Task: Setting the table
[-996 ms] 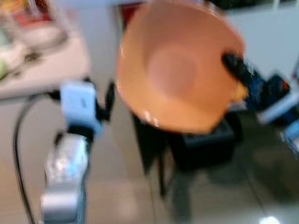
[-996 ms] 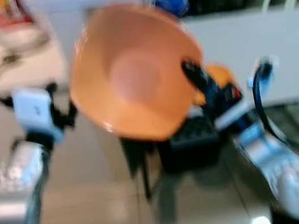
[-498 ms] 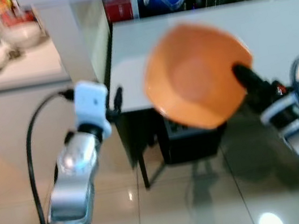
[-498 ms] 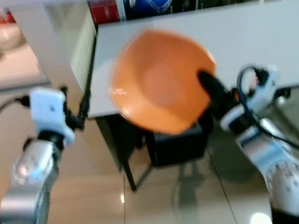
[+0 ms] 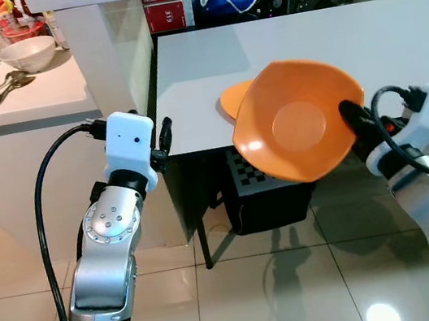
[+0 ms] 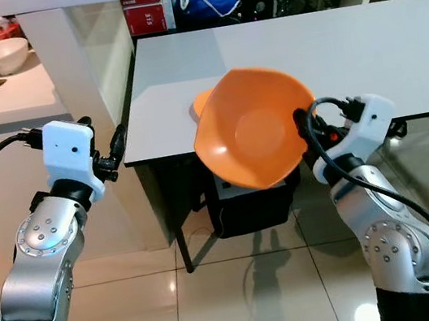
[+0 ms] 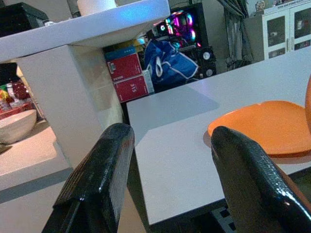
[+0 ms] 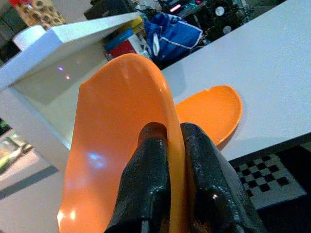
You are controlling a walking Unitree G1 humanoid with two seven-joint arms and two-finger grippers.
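Pinching the rim of 1 orange plate (image 5: 299, 122) at mid-frame, the right pincer (image 8: 167, 145) holds it tilted above the white surface (image 5: 391, 32), where 1 similar plate (image 7: 265, 126) already lies, while the left pincer (image 7: 167, 165) waits spread.

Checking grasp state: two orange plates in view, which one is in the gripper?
The tilted orange plate, pinched at its rim by the right gripper, off the table's near edge. The other orange plate lies flat on the white table.

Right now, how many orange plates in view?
2. One orange plate is clamped at its rim in the right gripper, tilted over the table's near edge. The second plate lies flat on the white table, partly hidden behind it.
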